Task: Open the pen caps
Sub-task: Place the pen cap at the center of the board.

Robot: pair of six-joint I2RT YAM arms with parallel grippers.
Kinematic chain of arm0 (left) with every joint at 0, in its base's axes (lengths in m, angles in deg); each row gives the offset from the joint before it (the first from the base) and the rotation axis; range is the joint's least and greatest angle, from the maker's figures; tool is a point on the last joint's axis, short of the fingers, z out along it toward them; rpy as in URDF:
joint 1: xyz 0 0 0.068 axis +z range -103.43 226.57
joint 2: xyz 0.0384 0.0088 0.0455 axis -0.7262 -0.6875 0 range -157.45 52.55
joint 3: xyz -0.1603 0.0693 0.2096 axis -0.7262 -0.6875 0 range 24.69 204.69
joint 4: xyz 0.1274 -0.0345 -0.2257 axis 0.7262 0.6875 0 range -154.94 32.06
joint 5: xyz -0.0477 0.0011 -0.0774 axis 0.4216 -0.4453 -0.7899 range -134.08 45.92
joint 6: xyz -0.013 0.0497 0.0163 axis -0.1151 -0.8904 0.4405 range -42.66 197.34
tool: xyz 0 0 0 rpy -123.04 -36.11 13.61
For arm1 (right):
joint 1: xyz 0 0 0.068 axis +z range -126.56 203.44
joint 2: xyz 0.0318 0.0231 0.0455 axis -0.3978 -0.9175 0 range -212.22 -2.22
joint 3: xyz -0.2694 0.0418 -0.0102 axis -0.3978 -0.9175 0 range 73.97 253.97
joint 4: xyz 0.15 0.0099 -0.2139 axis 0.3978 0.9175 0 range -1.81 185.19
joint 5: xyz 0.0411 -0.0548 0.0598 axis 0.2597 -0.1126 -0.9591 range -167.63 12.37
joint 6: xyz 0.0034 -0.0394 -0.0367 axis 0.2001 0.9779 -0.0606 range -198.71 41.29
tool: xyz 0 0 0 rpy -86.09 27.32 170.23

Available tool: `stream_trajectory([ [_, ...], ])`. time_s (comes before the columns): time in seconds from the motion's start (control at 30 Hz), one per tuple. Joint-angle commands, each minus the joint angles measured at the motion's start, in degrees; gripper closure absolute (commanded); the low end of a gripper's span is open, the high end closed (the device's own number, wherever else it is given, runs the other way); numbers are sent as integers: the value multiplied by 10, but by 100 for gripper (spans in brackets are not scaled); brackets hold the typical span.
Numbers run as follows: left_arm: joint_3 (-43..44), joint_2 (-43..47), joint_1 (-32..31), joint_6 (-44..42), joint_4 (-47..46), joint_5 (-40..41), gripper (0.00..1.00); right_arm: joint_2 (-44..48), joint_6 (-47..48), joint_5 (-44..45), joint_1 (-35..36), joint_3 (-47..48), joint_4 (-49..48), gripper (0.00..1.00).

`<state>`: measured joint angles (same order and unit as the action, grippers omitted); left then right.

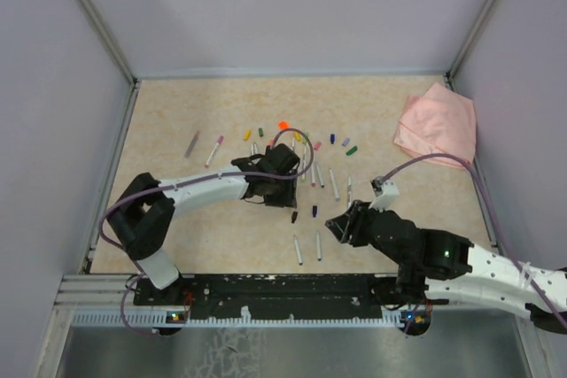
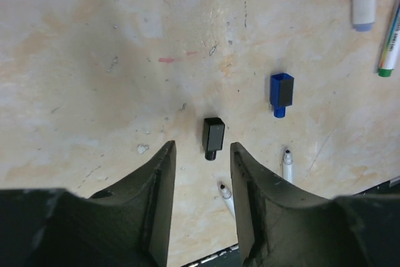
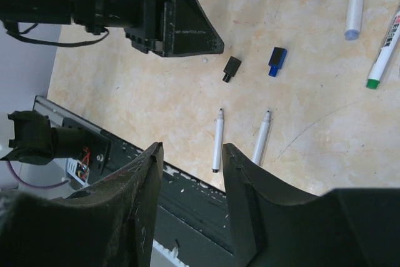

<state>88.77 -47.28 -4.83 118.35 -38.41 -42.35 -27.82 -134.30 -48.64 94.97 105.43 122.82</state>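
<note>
My left gripper [image 2: 203,148] has its jaws apart with nothing between them. The black cap [image 2: 213,137] lies just ahead of its tips and the blue cap [image 2: 281,92] near that, both on the table [image 1: 177,112]. My right gripper [image 3: 192,148] is also spread and empty, over the table. I see bare room along the far wall and at near left. Count: two loose caps here, two uncapped pens [image 3: 217,139] by the front edge, one pink cloth [image 1: 436,126] far right. The far row of caps is too small to count.

The white-and-black left arm [image 1: 199,189] stretches forward and inward, its black two-finger left gripper [image 2: 201,148] pointing down with jaws parted and empty — the right arm [image 1: 478,267] bends leftward, its black right gripper [image 3: 190,149] likewise parted, empty.
</note>
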Motion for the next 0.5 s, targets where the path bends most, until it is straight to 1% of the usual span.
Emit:
stream_trajectory([
  [0.0, 14, 83, 0, -76, 17, 73, 50, -8, 17, 23, 5, 7, -53, 57],
  [0.03, 8, 100, 1, -96, 15, 92, 46, -13, 22, 26, 5, 9, -55, 57],
  [0.13, -23, 154, 8, -146, 1, 155, 28, -30, 42, 37, 5, 15, -72, 56],
  [0.23, -67, 205, 34, -190, -32, 209, 16, -55, 77, 44, 5, 13, -113, 53],
  [0.3, -91, 229, 68, -224, -52, 217, 15, -76, 103, 51, 5, 8, -145, 46],
  [0.33, -100, 238, 90, -237, -58, 211, 14, -86, 114, 56, 5, 5, -161, 41],
  [0.4, -115, 250, 145, -262, -76, 177, 13, -102, 132, 70, 5, -1, -187, 32],
  [0.47, -127, 255, 191, -290, -98, 142, 13, -116, 144, 84, 4, -9, -207, 26],
])
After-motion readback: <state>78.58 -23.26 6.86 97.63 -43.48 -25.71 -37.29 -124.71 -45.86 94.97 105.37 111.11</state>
